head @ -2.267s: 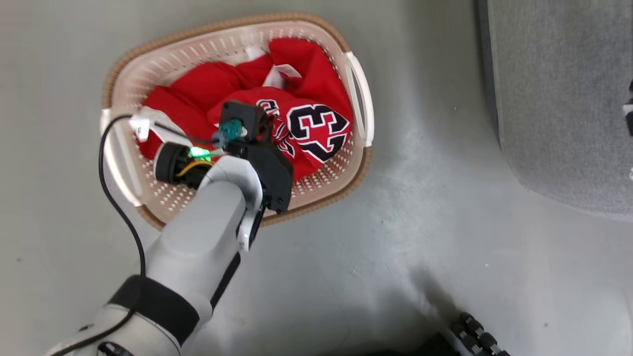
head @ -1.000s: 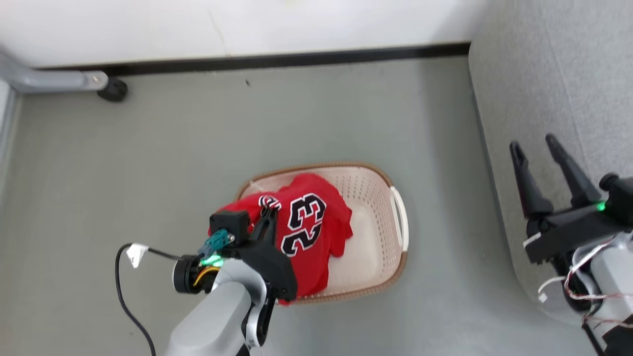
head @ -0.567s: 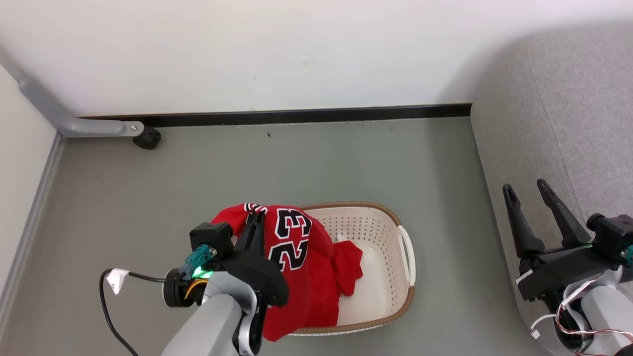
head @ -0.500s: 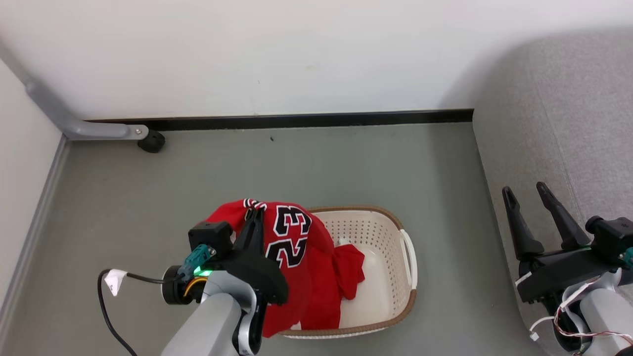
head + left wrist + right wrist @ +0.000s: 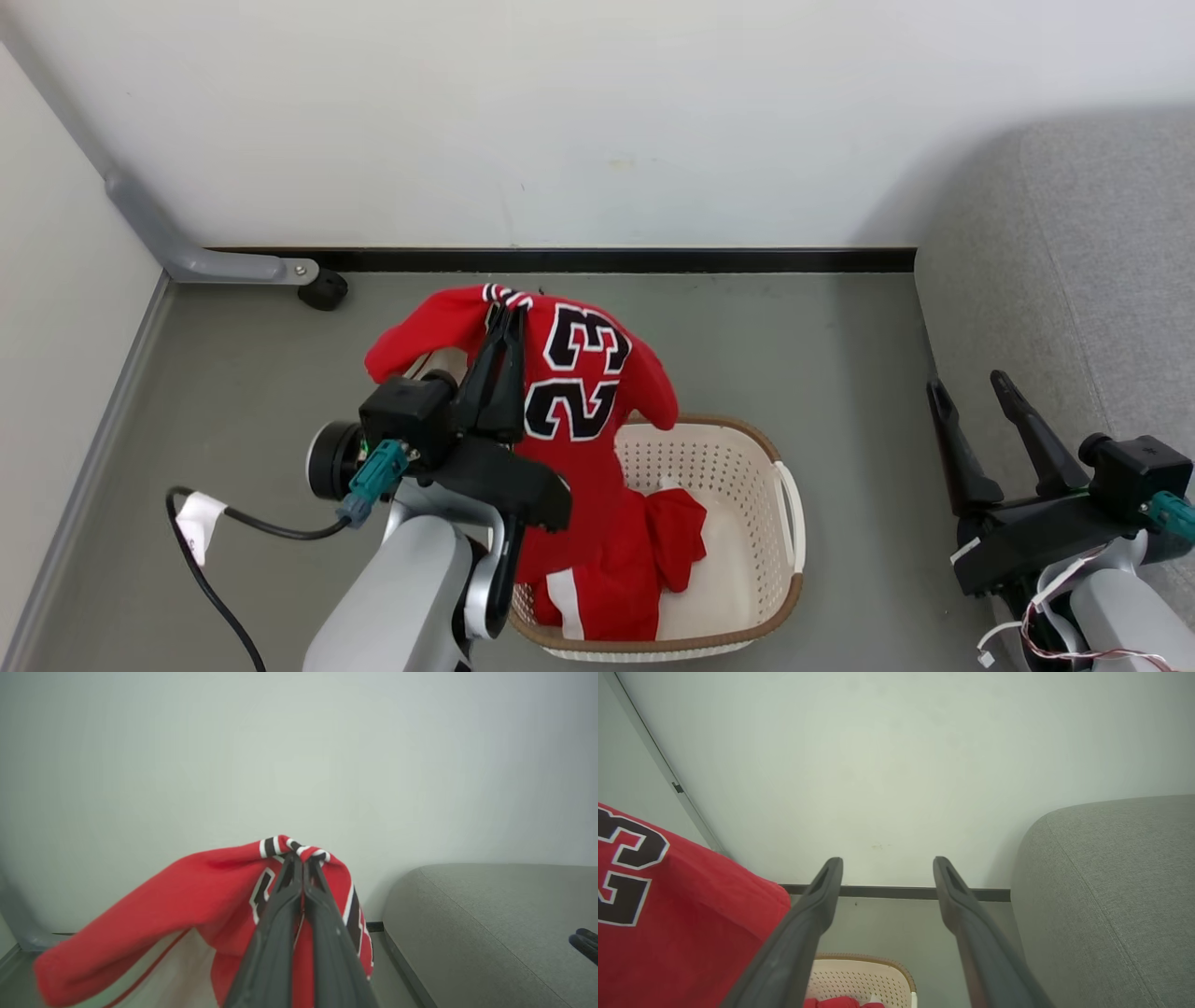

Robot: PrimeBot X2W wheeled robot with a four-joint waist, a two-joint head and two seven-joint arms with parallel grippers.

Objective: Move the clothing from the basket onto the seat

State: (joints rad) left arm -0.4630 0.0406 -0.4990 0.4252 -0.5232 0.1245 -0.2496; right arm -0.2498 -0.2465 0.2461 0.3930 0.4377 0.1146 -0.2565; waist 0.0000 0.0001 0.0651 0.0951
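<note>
Inside basket [image 5: 709, 457], striped garment [image 5: 607, 597], left end effector [image 5: 506, 313] grasping jersey [image 5: 579, 373], right end effector [image 5: 966, 383] released

**A plain corner with a grey floor**

The far wall [image 5: 597, 112] is pale and bare. The light on it is even, with a soft shadow at its right end. A black skirting strip [image 5: 607, 259] runs along its foot, where it meets the smooth grey-green floor [image 5: 794, 355]. At the left stands a pale side panel [image 5: 56, 373]. A grey metal bar [image 5: 233, 269] lies in the far left corner and ends in a black round foot [image 5: 323, 289]. At the right, the big grey fabric seat [image 5: 1074, 261] stands against the far wall.
</note>
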